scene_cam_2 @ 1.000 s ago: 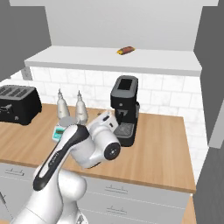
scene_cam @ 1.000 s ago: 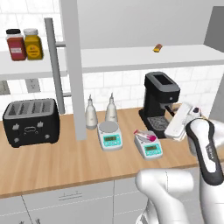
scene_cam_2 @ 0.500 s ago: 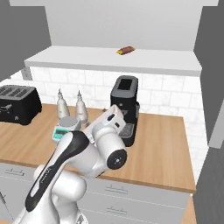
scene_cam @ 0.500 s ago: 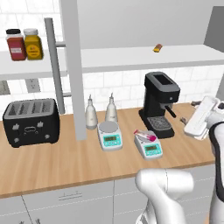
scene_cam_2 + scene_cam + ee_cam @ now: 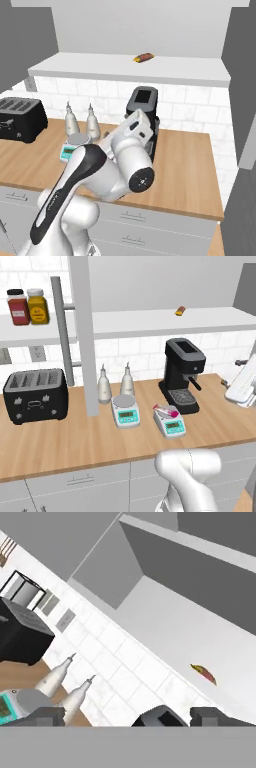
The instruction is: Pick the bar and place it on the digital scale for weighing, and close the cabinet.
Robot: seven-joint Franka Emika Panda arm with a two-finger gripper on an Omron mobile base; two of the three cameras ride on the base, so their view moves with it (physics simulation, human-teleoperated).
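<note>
1. The robot's gripper [image 5: 127, 716] points up toward the wall cabinet; its two dark fingertips [image 5: 45, 716] stand wide apart with nothing between them.
2. On the wooden counter [image 5: 60, 443], the pink bar [image 5: 165, 410] lies across the pan of the digital scale [image 5: 169, 423], well apart from the fingers and below the line of the hand.
3. A second scale [image 5: 125, 411] sits just left of it, its silver pan bare.
4. Behind the scales stand two pale bottles [image 5: 103, 385], side by side, and to the right a black coffee machine [image 5: 181, 374].
5. A black toaster [image 5: 35, 394] rests at the counter's left end.
6. Above, the cabinet's grey door [image 5: 86, 331] stands open, edge-on, its long silver handle [image 5: 62, 326] sticking out to the left.
7. On the white shelf [image 5: 145, 322], a small orange-brown wrapped item [image 5: 180, 310] lies well short of the right end; red and yellow jars [image 5: 27, 306] stand at the left.
</note>
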